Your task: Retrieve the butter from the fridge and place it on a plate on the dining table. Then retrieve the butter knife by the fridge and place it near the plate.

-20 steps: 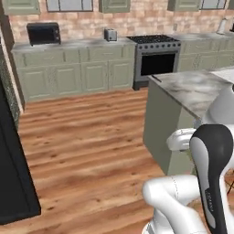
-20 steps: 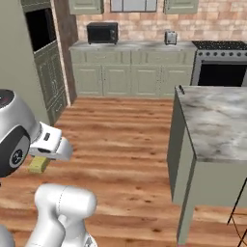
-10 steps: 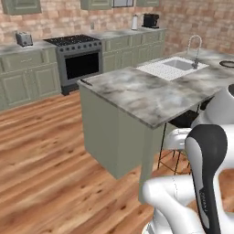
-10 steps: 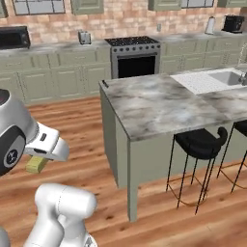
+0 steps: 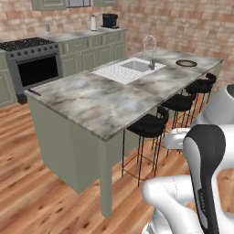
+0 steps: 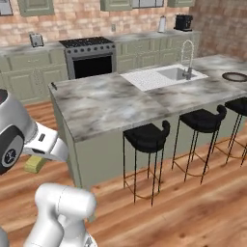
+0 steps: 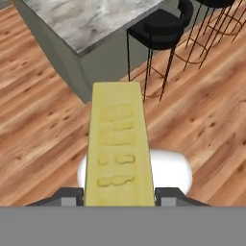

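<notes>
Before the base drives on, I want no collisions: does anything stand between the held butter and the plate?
Yes. The gripper holds the butter low over the floor; the plate sits at the dining table's far end, with black stools along the near side.

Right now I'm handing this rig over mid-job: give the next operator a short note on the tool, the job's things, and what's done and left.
Tool: shut on the butter, carried above the wood floor.
Plate: far end of the dining table, past the sink.
Butter knife: near corner of the table top.
Done: butter fetched.
Left: set butter on plate, then lay the knife beside it.
</notes>
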Controlling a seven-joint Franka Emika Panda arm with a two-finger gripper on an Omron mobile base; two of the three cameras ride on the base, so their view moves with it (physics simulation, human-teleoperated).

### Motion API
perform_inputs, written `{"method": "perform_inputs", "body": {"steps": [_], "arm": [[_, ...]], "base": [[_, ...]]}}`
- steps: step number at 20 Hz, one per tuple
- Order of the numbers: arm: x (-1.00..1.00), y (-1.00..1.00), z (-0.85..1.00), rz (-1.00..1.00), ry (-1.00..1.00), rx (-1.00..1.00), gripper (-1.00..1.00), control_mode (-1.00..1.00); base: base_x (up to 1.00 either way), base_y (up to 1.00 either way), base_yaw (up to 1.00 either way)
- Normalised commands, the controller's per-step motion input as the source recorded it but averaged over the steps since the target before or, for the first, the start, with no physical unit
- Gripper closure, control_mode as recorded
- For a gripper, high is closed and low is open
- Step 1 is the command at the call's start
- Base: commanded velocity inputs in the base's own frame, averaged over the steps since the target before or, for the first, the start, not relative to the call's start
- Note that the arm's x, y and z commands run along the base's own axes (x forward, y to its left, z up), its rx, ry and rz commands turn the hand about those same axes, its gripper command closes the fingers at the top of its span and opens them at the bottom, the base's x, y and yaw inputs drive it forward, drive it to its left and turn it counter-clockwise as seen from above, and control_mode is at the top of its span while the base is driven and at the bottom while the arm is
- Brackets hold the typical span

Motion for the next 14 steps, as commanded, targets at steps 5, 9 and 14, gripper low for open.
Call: {"method": "perform_inputs", "body": {"steps": [5,9,14], "arm": [[0.00,0.00,0.00,0.00,0.00,0.00,1.00,1.00],[0.00,0.00,0.00,0.00,0.00,0.00,1.00,1.00],[0.00,0.00,0.00,0.00,0.00,0.00,1.00,1.00]], "base": [[0.12,-0.98,0.16],[0.17,-1.00,0.23],[0.27,-1.00,0.16]]}}
